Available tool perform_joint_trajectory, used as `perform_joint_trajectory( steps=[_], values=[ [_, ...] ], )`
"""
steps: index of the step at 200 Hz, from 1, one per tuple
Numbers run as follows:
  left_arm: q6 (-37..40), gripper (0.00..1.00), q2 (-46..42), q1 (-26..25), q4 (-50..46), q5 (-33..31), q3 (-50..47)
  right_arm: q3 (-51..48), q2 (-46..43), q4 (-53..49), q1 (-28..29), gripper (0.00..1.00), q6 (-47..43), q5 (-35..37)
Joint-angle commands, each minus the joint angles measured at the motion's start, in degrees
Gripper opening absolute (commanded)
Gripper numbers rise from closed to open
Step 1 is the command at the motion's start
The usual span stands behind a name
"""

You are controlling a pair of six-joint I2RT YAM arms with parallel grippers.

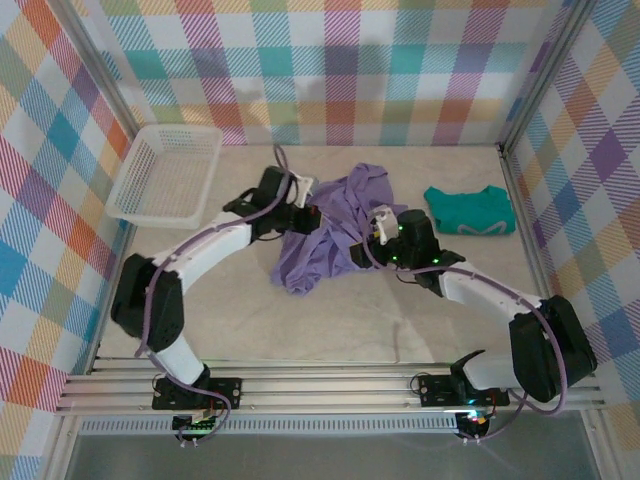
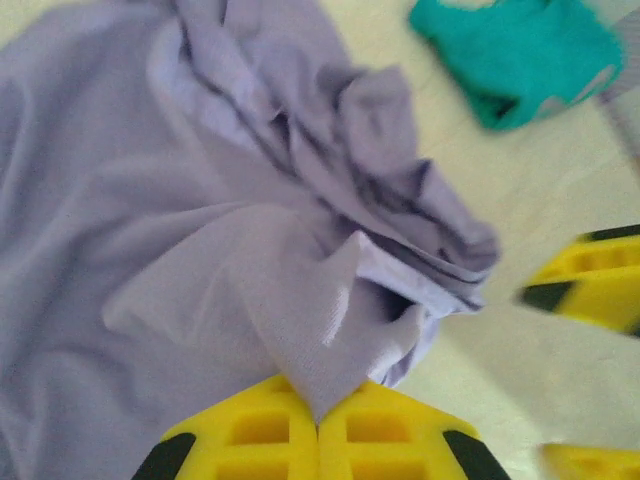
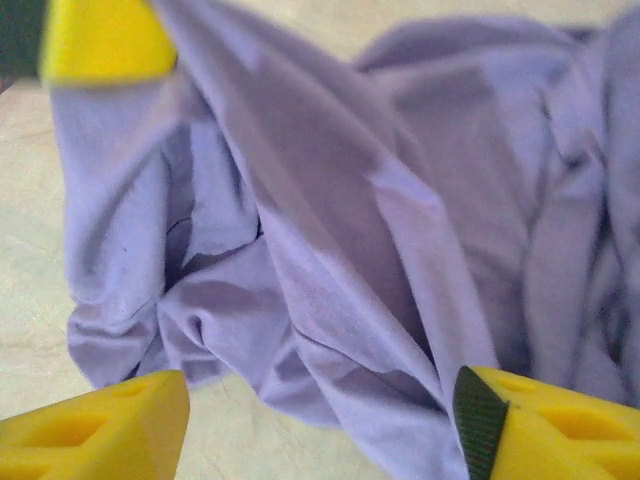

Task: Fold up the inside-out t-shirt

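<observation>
The lavender t-shirt lies crumpled in a heap at the table's middle. My left gripper is at the heap's left edge. In the left wrist view it is shut, pinching a pointed fold of the t-shirt between its yellow fingers. My right gripper is at the heap's right side. In the right wrist view it stands open, with the hanging cloth of the t-shirt draped between and beyond its fingers, not clamped.
A folded teal garment lies at the right, also in the left wrist view. A white mesh basket sits at the back left. Checked walls enclose the table on three sides.
</observation>
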Motion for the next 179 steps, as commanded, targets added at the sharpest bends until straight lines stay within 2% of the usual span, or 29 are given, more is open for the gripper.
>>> perform_joint_trajectory(
  steps=[1,25,56,64,68,69,86,93,106,108,122,136,161,179],
  values=[
    [-2.3,0.0,-1.7,1.2,-3.4,9.0,1.3,2.8,3.7,8.9,1.7,0.75,-7.7,0.3],
    [-2.7,0.0,-2.4,1.7,-5.0,10.1,2.3,6.4,8.6,10.0,3.3,0.78,-12.0,0.4],
    [-3.1,0.0,-3.1,1.9,-5.8,10.8,2.4,10.7,16.5,13.4,4.1,0.76,-9.3,0.1],
    [-3.0,0.0,-3.4,2.1,-6.1,10.6,2.3,12.1,18.0,13.8,4.0,0.64,-8.7,0.2],
    [-3.0,0.0,-3.6,2.2,-6.3,10.2,2.3,12.8,18.5,13.3,4.0,0.56,-8.7,0.3],
    [-3.0,0.0,-3.7,2.3,-6.4,10.2,2.3,13.1,18.6,12.8,4.0,0.51,-8.7,0.3],
    [-3.8,0.0,-5.1,3.1,-8.0,3.7,1.9,14.2,16.3,8.0,3.3,0.21,-6.0,-2.4],
    [-4.2,0.01,-5.9,3.3,-8.7,-1.4,1.7,13.6,14.3,6.3,2.2,0.11,-4.3,-7.4],
    [-4.3,0.03,-6.9,3.2,-8.6,-11.6,0.9,13.7,12.0,3.6,-0.1,0.02,0.1,-18.8],
    [-4.2,0.03,-6.8,3.2,-8.5,-13.0,0.7,14.0,11.7,2.9,-0.5,0.0,1.6,-22.5],
    [-3.7,0.06,-5.8,3.2,-7.3,-20.4,0.7,15.6,11.3,0.5,-0.9,0.0,5.5,-31.3],
    [-3.1,0.1,-3.6,3.2,-6.9,-26.1,1.9,17.1,11.2,-1.2,-1.1,0.0,9.7,-36.5],
    [-2.6,0.23,-1.6,3.2,-8.6,-30.6,4.2,19.4,11.3,-3.7,-2.7,0.0,15.4,-38.6],
    [-3.9,0.36,-5.6,3.1,-7.8,-31.3,-0.1,21.4,12.6,-6.1,-4.2,0.0,17.1,-39.9]
  ],
)
